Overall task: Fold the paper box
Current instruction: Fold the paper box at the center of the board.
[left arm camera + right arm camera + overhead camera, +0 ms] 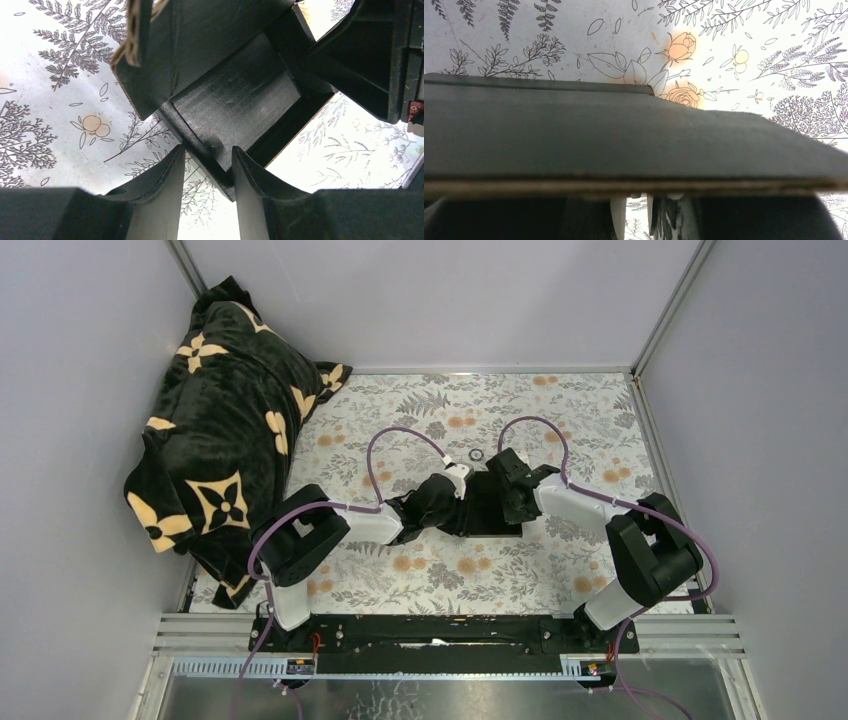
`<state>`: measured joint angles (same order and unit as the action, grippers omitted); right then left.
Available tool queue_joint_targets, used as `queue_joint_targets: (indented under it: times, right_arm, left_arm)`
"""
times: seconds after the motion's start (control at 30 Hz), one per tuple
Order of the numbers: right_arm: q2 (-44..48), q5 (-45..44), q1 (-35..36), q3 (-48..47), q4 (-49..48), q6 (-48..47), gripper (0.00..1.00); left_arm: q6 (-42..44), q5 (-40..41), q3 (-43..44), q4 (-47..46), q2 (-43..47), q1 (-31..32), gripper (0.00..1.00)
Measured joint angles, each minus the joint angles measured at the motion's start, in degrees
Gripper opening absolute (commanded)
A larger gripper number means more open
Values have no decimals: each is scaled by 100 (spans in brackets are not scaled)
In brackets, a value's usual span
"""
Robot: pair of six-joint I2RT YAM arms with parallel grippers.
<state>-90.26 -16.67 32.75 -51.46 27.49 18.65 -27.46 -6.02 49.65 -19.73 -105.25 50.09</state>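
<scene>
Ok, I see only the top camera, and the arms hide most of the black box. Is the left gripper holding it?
Observer: Its wrist view shows the left gripper open, one finger on each side of a creased corner of the paper box; tablecloth shows beside one finger.
Operator: And the other one?
Observer: The right gripper I cannot judge: a panel's edge crosses its wrist view and hides the fingertips.
Operator: Any flap folded?
Observer: Yes, one flap with a brown raw edge is bent along its crease.

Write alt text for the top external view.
Seen from above, the left gripper and right gripper meet at a black paper box in the middle of a floral-patterned table. A black blanket with cream flowers is heaped at the table's far left corner.
</scene>
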Motion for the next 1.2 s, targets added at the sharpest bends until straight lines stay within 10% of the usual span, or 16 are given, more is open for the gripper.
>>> queue_joint_targets:
  times: [1.2]
  right_arm:
    - [-979,-1637,697,-767,920,479,4]
  left_arm:
    - [-444,-326,-142,-221,0,-85,42]
